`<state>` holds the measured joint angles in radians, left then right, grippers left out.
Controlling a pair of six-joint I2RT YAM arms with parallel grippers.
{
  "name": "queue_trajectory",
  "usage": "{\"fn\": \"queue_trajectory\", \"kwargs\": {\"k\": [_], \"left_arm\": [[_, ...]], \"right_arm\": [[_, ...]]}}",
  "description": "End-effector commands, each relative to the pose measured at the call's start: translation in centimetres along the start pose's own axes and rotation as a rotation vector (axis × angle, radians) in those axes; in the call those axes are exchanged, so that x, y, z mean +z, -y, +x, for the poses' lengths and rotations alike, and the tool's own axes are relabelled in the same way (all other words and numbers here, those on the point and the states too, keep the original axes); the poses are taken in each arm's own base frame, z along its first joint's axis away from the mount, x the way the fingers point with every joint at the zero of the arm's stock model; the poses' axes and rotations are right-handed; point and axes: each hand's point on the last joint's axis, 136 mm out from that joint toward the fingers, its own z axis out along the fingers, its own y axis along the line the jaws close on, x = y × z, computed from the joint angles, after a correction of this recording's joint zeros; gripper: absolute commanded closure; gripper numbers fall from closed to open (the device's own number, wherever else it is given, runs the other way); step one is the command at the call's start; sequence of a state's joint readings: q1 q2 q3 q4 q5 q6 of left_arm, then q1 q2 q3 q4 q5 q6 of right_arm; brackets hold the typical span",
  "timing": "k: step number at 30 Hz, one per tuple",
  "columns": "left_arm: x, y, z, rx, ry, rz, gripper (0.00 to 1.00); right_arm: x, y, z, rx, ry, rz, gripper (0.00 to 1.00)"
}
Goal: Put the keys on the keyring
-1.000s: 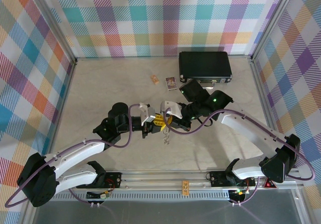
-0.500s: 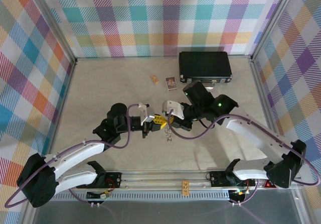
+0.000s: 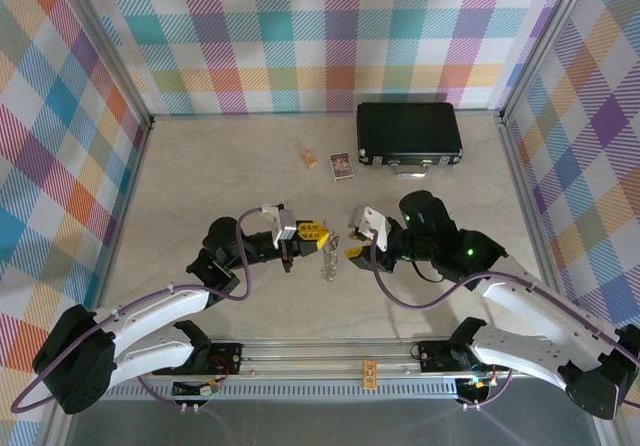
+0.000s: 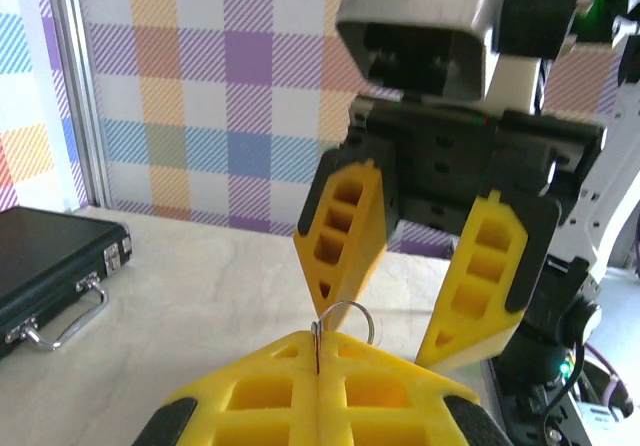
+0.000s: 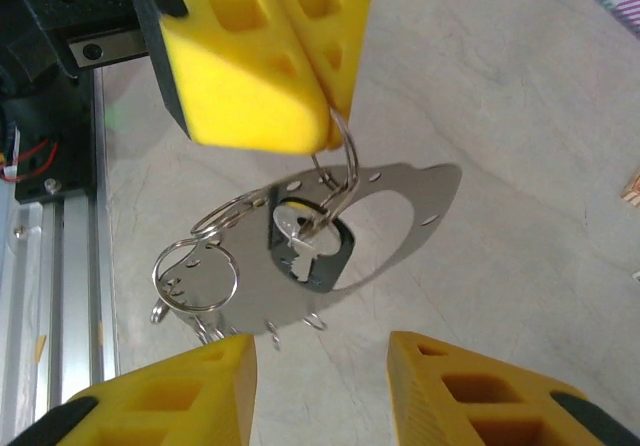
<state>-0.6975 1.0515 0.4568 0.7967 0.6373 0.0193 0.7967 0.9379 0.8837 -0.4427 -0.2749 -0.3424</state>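
My left gripper [image 3: 316,233] is shut on a thin wire keyring [image 4: 346,317], pinching its edge between the yellow fingertips [image 4: 318,354]. In the right wrist view the keyring [image 5: 345,161] hangs from those fingers, and a flat silver metal plate with holes [image 5: 310,248] dangles on it above the table. More linked wire rings [image 5: 195,264] hang off to the left. The bunch of keys [image 3: 328,257] hangs just below the left gripper. My right gripper [image 3: 350,245] faces it from the right, open and apart from the keys, with nothing between its fingers [image 5: 170,398].
A black case [image 3: 410,133] lies at the back right, and its handle side shows in the left wrist view [image 4: 50,266]. Two small cards [image 3: 342,165] [image 3: 310,157] lie left of it. The metal base rail [image 3: 330,350] runs along the near edge.
My right gripper has opened and drawn back to the right, away from the keyring. My left gripper has closed fully and now holds the keyring, shifted slightly up.
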Motion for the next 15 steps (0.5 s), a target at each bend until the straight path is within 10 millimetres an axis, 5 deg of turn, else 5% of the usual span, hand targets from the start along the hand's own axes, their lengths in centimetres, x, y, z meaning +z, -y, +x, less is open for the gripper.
{"fn": "queue_trajectory", "kwargs": {"k": [1, 8, 15], "left_arm": [[-0.3, 0.3, -2.9, 0.033, 0.122, 0.006, 1.00], [-0.3, 0.3, -3.0, 0.031, 0.120, 0.008, 1.00], [-0.3, 0.4, -3.1, 0.034, 0.116, 0.014, 1.00]], "right_arm": [[-0.7, 0.3, -3.8, 0.050, 0.183, -0.001, 0.62], [-1.5, -0.3, -6.6, 0.100, 0.253, -0.076, 0.62], [-0.8, 0.2, -7.0, 0.134, 0.224, -0.086, 0.67]]}}
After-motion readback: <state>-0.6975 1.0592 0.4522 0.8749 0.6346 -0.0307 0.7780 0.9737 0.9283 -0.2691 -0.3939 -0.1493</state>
